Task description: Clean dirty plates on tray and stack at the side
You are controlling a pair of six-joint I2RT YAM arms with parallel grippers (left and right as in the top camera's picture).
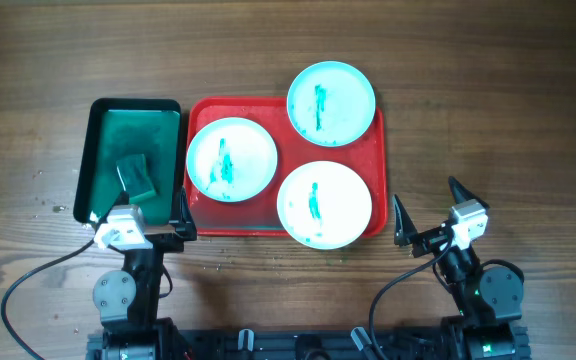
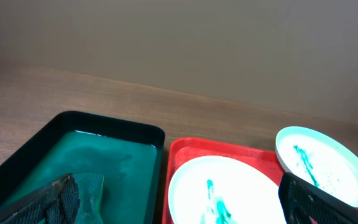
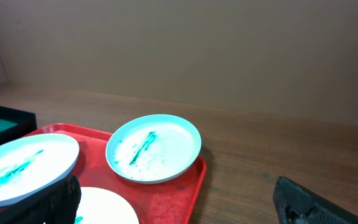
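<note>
We see the red tray (image 1: pixel 248 108) lying in the middle of the wooden surface (image 1: pixel 488 100), and all the dishes are on it. The left-hand plate (image 1: pixel 231 160) sits flat on the tray's left half. The near plate (image 1: pixel 324 204) fills the near right corner, and the far plate (image 1: pixel 331 103) rests at the far right corner with part of it reaching out over the tray's far rim. Each one is white with a pale aqua edge and carries a teal-green smear across its middle. None of them touches another as far as we can tell. Just beside the red tray, on its left, lies a dark green tray (image 1: pixel 148 130) with a sponge (image 1: pixel 136 175) in its near half. The left arm (image 1: pixel 128 270) is at the near edge of the surface. The left jaws are spread wide and hold nothing, with one tip over the green tray's near half and the other by the gap between the two trays. The right arm (image 1: pixel 468 262) stands to the right of the red tray. The right jaws are likewise spread wide and empty, above bare wood and apart from the tray.
</note>
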